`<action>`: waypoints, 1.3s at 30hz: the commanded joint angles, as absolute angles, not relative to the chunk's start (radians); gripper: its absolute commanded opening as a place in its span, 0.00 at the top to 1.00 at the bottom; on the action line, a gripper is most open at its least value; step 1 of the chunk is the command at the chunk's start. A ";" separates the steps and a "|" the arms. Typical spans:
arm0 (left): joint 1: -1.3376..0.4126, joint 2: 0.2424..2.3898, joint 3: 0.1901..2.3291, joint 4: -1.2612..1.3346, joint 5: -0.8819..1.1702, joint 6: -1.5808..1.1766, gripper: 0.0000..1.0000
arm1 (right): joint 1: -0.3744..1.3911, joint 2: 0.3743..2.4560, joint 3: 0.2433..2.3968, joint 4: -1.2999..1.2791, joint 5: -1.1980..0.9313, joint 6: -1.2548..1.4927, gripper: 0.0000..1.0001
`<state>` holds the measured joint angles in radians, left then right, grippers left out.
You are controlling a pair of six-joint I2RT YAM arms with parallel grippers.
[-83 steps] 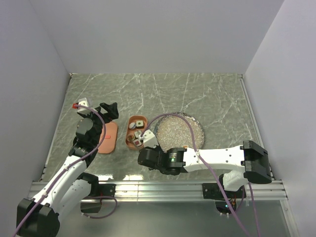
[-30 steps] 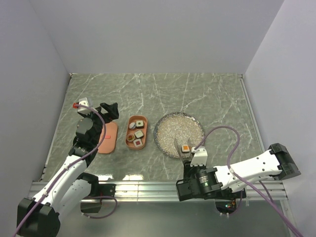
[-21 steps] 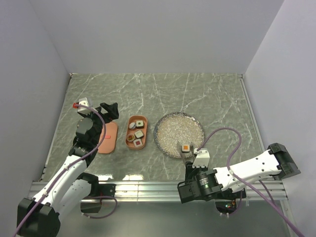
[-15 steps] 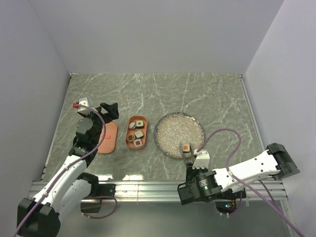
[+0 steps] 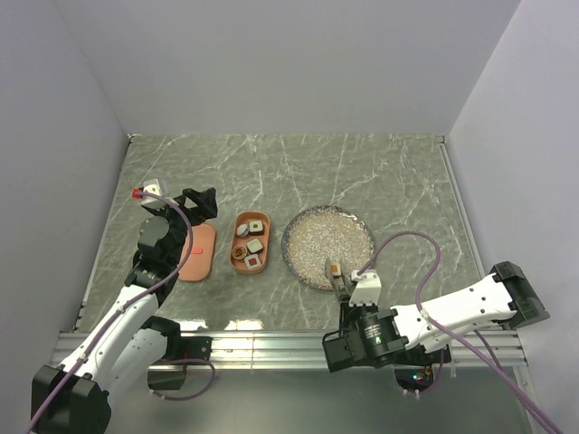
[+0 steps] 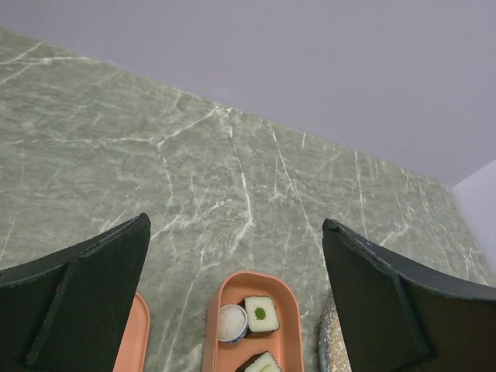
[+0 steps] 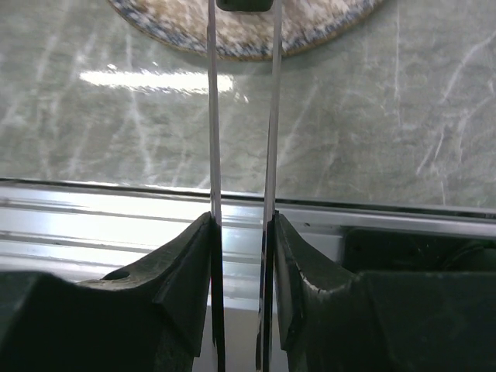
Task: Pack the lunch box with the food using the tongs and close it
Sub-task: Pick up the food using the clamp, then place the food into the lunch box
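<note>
The salmon-orange lunch box (image 5: 250, 242) lies left of the plate and holds several sushi-like pieces of food (image 5: 254, 244). In the left wrist view, a white round bit (image 6: 231, 322) and a green-centred square (image 6: 260, 313) lie in the lunch box (image 6: 288, 329). Its flat lid (image 5: 197, 251) lies on the table to its left. My right gripper (image 5: 348, 297) is shut on the grey tongs (image 5: 337, 278). The two tong arms (image 7: 211, 116) reach to the plate's near edge, with a dark-edged, orange-centred piece (image 5: 336, 268) between their tips. My left gripper (image 5: 194, 201) hangs open above the lid, holding nothing.
The round speckled grey plate (image 5: 327, 242) sits right of the lunch box, its rim (image 7: 310, 35) just ahead of the tongs. A metal rail (image 5: 289, 344) runs along the table's near edge under my right wrist. Walls close in the table on three sides.
My right arm went from the lunch box back to the plate's near edge. Over the last second the tongs have narrowed around the orange-centred piece. The left arm has not moved.
</note>
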<state>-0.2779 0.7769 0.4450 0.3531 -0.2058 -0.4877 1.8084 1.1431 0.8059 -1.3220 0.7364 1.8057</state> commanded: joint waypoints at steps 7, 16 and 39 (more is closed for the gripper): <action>-0.272 0.781 0.446 0.390 -0.190 -0.492 0.01 | 1.524 1.078 0.882 -0.993 0.870 1.214 0.70; -0.272 0.818 0.454 0.399 -0.215 -0.488 0.00 | 1.276 1.164 0.971 -0.528 0.697 0.591 0.70; -0.270 0.833 0.457 0.402 -0.207 -0.491 0.01 | 1.224 1.456 1.109 -0.365 0.453 0.434 0.74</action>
